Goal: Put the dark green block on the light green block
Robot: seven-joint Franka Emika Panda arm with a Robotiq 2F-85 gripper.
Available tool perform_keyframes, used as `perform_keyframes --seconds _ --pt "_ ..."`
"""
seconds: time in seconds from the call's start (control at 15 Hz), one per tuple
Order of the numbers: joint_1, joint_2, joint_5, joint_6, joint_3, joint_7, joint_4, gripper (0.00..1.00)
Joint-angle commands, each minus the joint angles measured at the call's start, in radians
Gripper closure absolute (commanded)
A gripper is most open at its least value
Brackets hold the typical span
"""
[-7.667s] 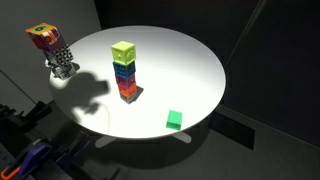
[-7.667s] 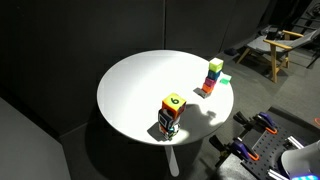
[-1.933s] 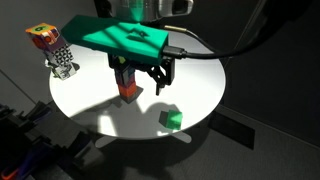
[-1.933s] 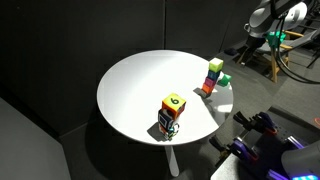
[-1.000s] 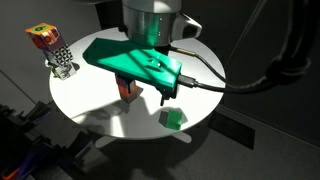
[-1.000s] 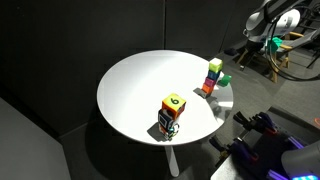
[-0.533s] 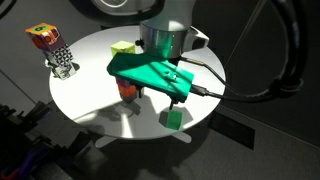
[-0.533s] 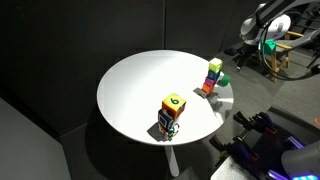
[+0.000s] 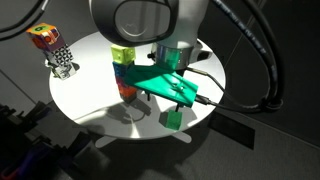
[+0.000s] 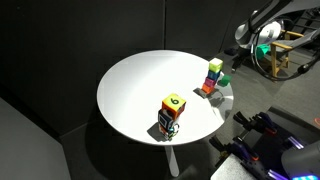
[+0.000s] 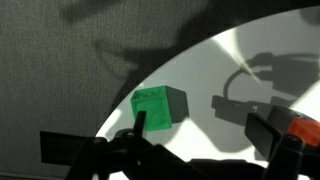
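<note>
The dark green block (image 11: 155, 108) lies alone on the white table near its edge, also seen in an exterior view (image 9: 174, 119). The light green block (image 9: 122, 51) tops a stack of coloured cubes (image 9: 125, 78), which in an exterior view (image 10: 213, 77) stands by the far rim. My gripper (image 9: 173, 102) hangs well above and to one side of the dark green block, under its green mount. In the wrist view the gripper (image 11: 200, 140) is open with nothing between the jaws. The block sits just beyond the left finger (image 11: 137, 126). An orange cube of the stack (image 11: 305, 125) shows at the right edge.
A multicoloured cube on a chequered stand (image 9: 52, 48) stands at the table's left side, and shows near the front rim in an exterior view (image 10: 171, 112). The round table's edge (image 9: 200, 128) runs close to the dark green block. Chairs and equipment surround the table.
The arm has swung across the table and lowered towards the dark green block, partly hiding the stack. The jaws stayed open. No block has moved.
</note>
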Motion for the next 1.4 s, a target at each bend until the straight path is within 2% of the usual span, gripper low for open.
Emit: perform_keyframes --seconds 0.0,1.33 --pt "-0.033 0.056 0.020 0.010 0.028 0.026 0.066 0.00" --pt "-0.079 0.267 -0.052 0.072 0.062 -0.008 0.235 0.00"
